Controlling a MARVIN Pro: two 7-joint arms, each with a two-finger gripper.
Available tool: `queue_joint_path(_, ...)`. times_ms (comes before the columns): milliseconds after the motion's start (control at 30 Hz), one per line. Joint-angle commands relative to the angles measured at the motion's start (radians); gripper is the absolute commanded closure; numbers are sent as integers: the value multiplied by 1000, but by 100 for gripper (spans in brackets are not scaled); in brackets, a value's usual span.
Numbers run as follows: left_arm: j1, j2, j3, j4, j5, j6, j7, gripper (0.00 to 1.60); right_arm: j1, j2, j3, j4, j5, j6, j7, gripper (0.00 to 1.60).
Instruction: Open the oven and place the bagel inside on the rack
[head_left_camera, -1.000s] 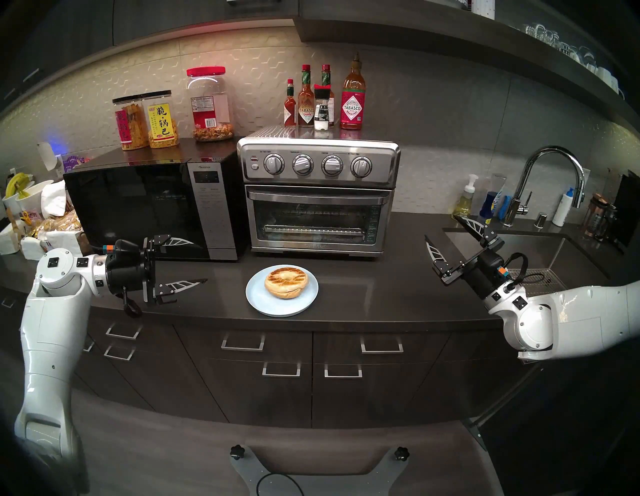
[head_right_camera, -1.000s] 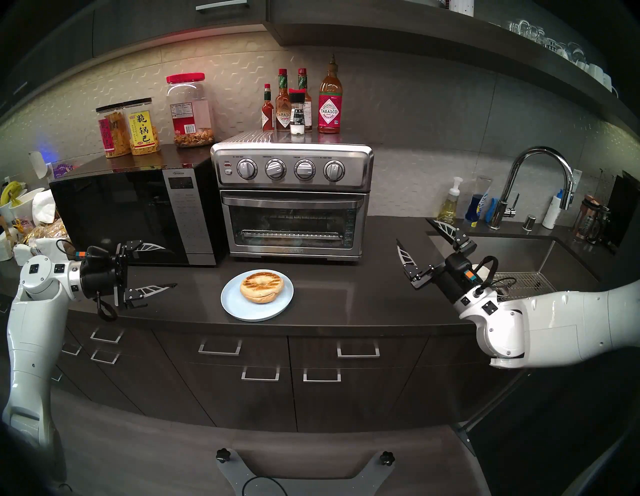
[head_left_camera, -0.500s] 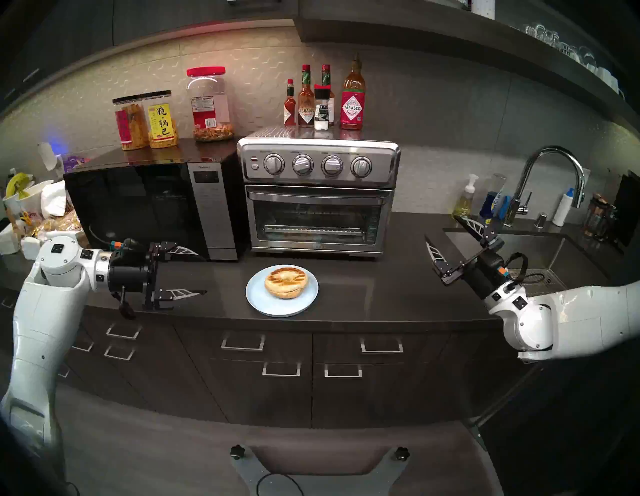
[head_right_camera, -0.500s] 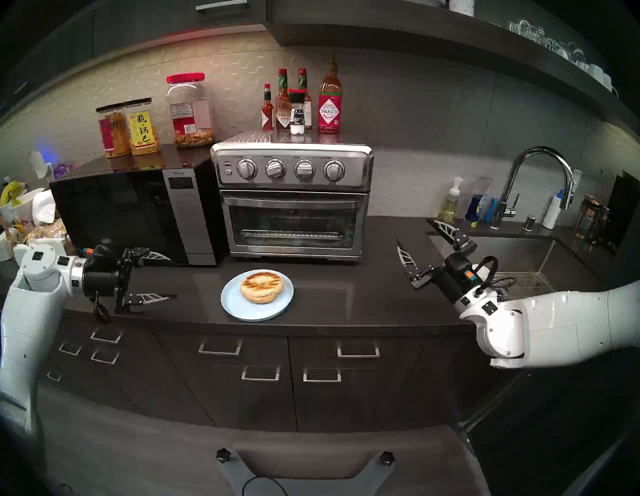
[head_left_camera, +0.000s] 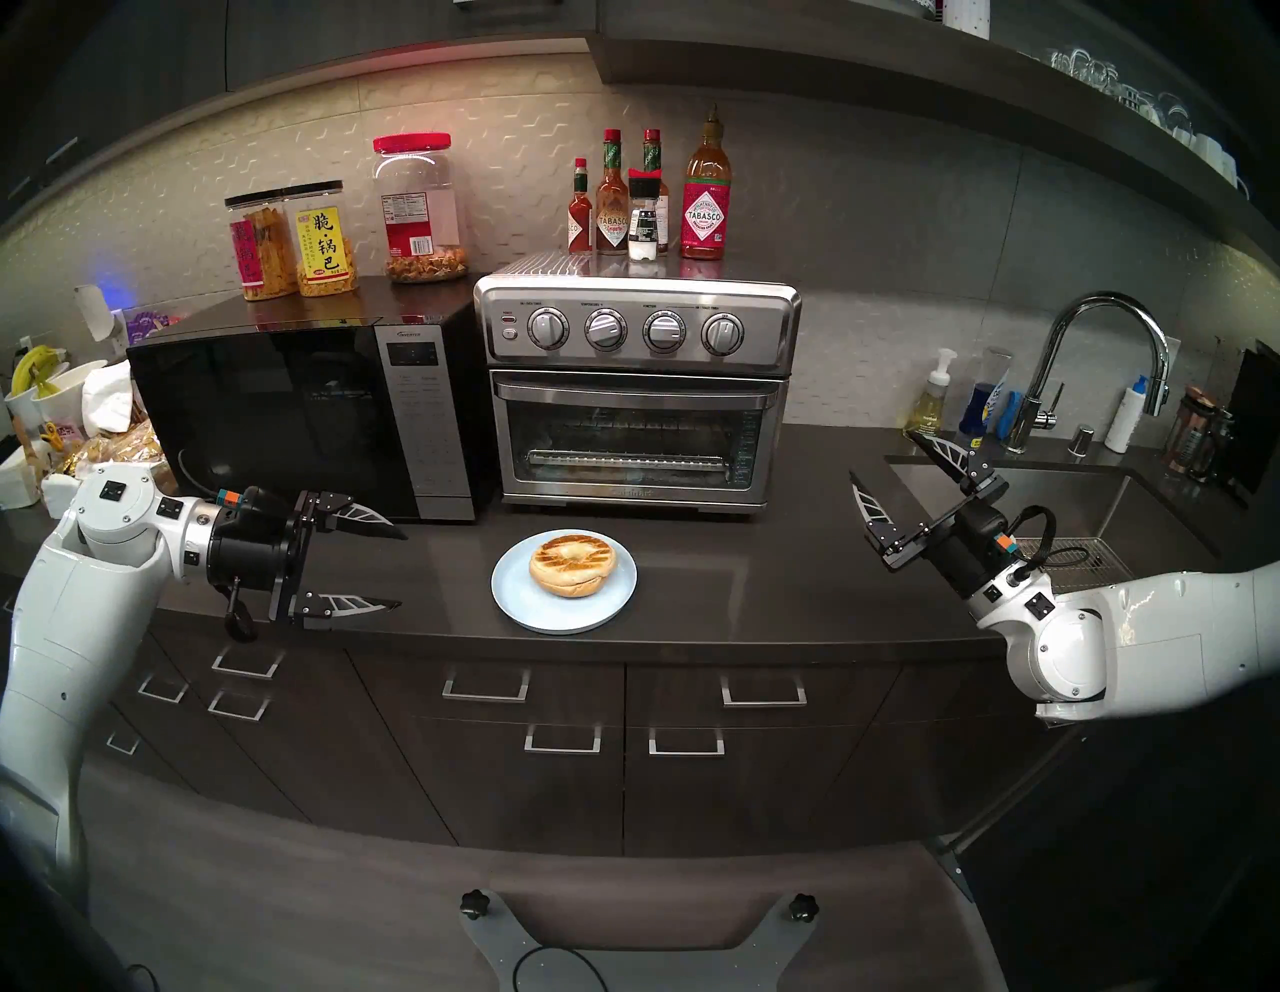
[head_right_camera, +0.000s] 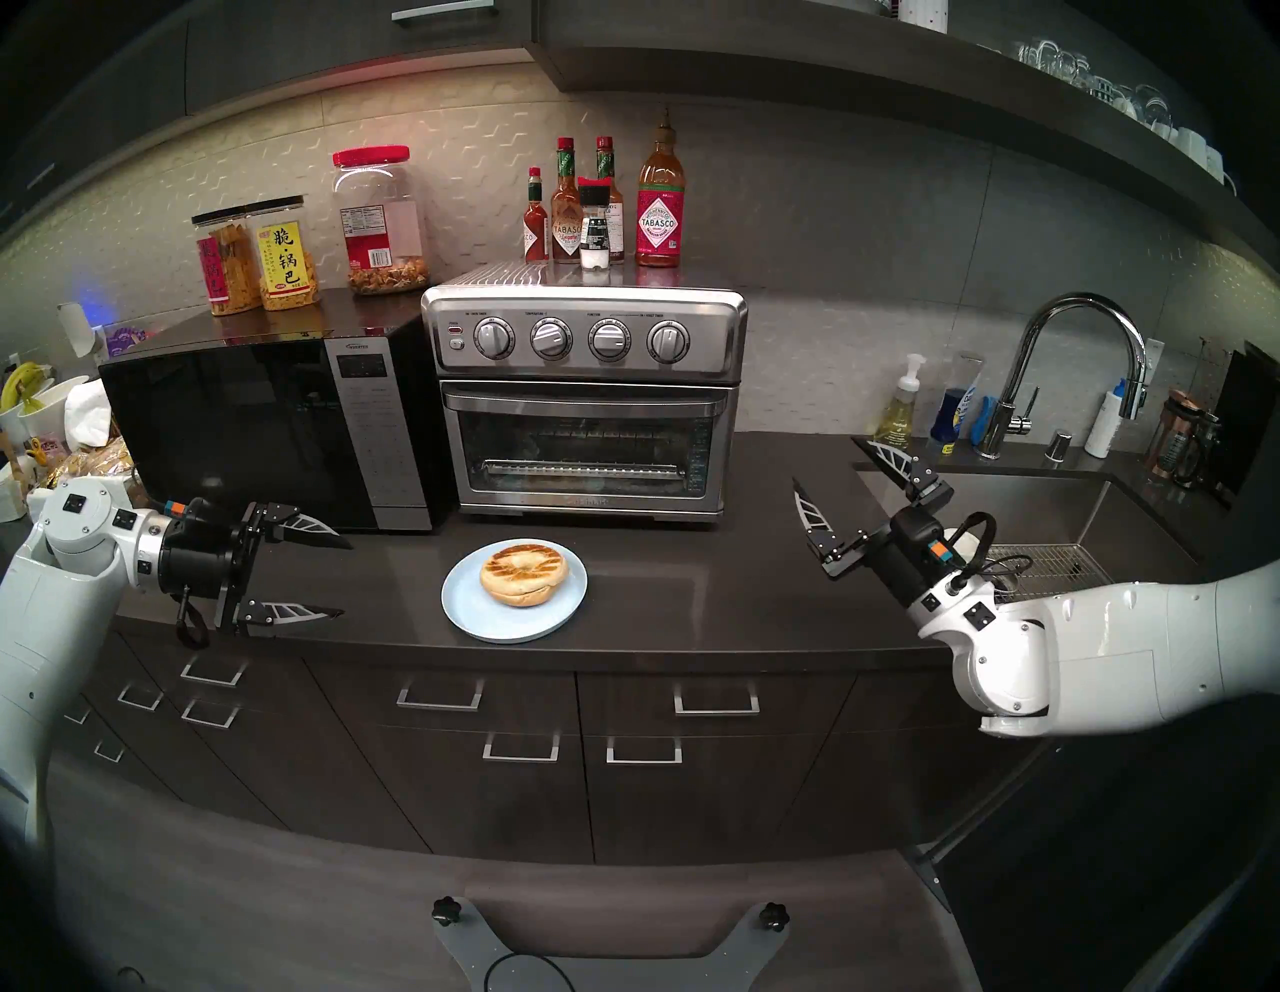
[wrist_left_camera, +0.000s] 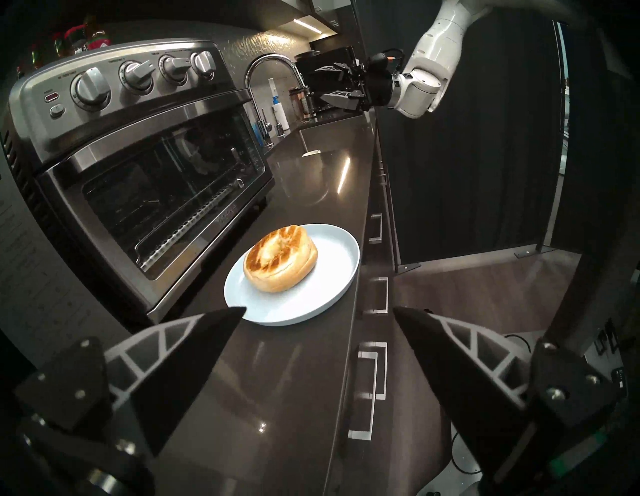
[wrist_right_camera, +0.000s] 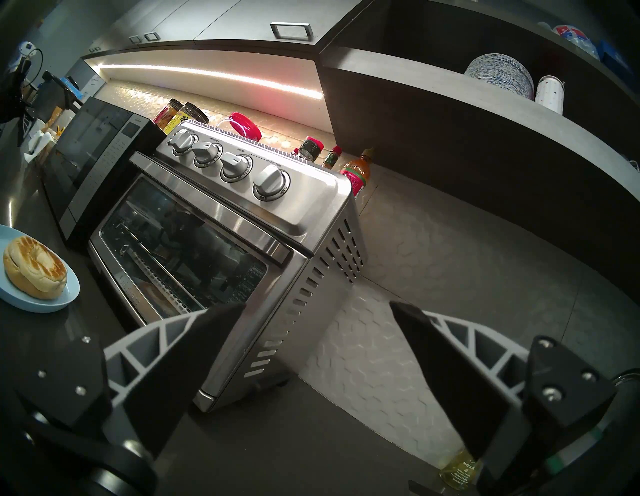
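Oven door shut, rack inside. Bagel on plate, table front of oven. L hand & R hand both wide open, empty, well apart from bagel.

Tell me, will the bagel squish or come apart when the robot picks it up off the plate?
Probably a little. The bagel looks puffy and bready, so it would likely dent under a hard pinch. A seam around its side suggests it is sliced, so the top half might slide off. It lies flat on the plate, so it should not roll.
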Motion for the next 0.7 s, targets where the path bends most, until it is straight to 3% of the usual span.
queue_joint_path(0,-27,76,38,25,-95,-74,2,0,13,1,8,-2,2,0,0,0)
queue_joint_path(333,-60,163,157,59,-194,-156,2,0,12,1,8,-2,1,0,-1,0)
queue_joint_path(567,-82,192,216,86,-260,-216,2,0,12,1,8,-2,1,0,-1,0)
queue_joint_path(667,-91,197,248,109,-331,-260,2,0,12,1,8,-1,1,0,-1,0)
